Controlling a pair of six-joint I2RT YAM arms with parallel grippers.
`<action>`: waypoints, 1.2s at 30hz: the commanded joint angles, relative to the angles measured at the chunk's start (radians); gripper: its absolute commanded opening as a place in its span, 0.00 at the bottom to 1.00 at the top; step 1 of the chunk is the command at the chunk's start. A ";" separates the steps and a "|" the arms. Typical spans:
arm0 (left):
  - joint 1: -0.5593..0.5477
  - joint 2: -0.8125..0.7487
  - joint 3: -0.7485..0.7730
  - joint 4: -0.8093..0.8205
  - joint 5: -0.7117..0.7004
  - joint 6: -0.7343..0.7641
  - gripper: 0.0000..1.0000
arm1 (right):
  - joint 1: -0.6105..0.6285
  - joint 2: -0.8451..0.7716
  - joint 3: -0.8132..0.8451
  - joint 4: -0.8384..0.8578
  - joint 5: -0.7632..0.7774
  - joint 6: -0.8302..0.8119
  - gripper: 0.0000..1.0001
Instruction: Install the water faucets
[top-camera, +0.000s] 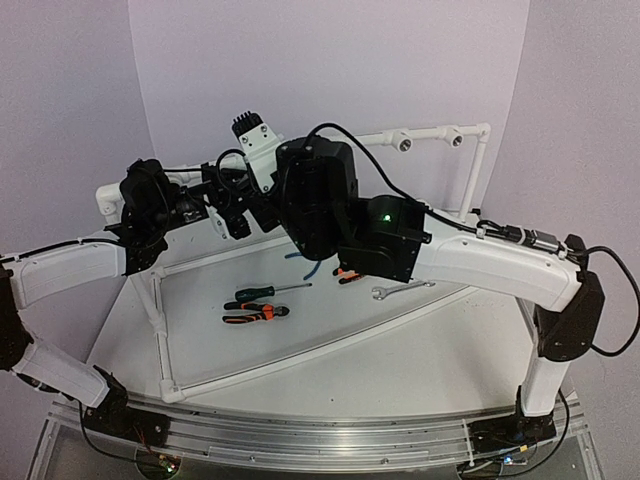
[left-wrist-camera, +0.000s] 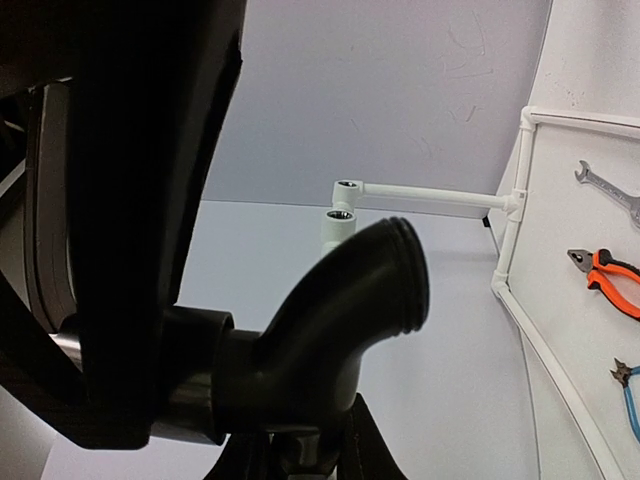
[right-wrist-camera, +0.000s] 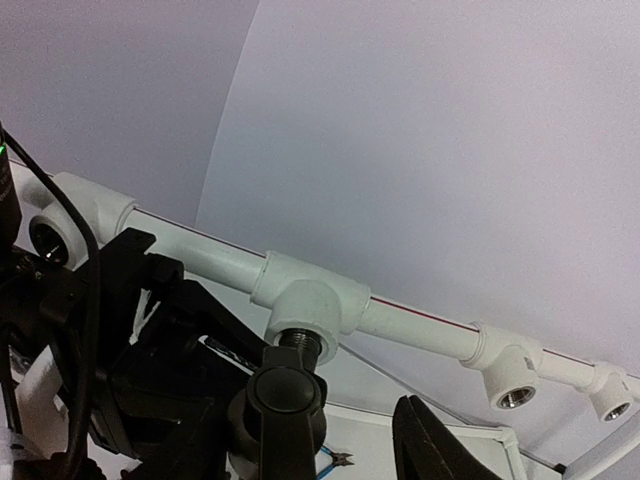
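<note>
The black faucet (right-wrist-camera: 288, 395) has its threaded end in a white tee (right-wrist-camera: 312, 298) on the back pipe. In the left wrist view its curved spout (left-wrist-camera: 345, 315) fills the middle. My left gripper (left-wrist-camera: 300, 462) is shut on the faucet's body from the left; in the top view it (top-camera: 222, 200) sits at the back-left pipe. My right gripper (right-wrist-camera: 345, 450) hangs just below the tee, beside the faucet, with one finger (right-wrist-camera: 440, 440) showing well apart from it; it looks open. In the top view it (top-camera: 243, 170) is under the white wrist camera.
The white pipe frame (top-camera: 440, 135) runs along the back with open tees (right-wrist-camera: 510, 385). On the table lie a screwdriver (top-camera: 262, 291), orange pliers (top-camera: 255, 315), a wrench (top-camera: 400, 290), a second pair of orange pliers (top-camera: 347, 275) and a blue cutter (top-camera: 305, 262).
</note>
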 joint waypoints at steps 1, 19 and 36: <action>0.001 0.009 0.036 -0.088 0.006 -0.015 0.00 | -0.024 0.017 0.025 -0.010 -0.034 0.079 0.55; 0.000 -0.037 0.031 -0.133 -0.063 -0.001 0.21 | -0.053 -0.015 -0.104 -0.023 0.036 0.603 0.00; 0.001 -0.210 0.009 -0.330 -0.252 -0.056 0.62 | -0.124 -0.112 -0.364 0.099 -0.017 1.489 0.00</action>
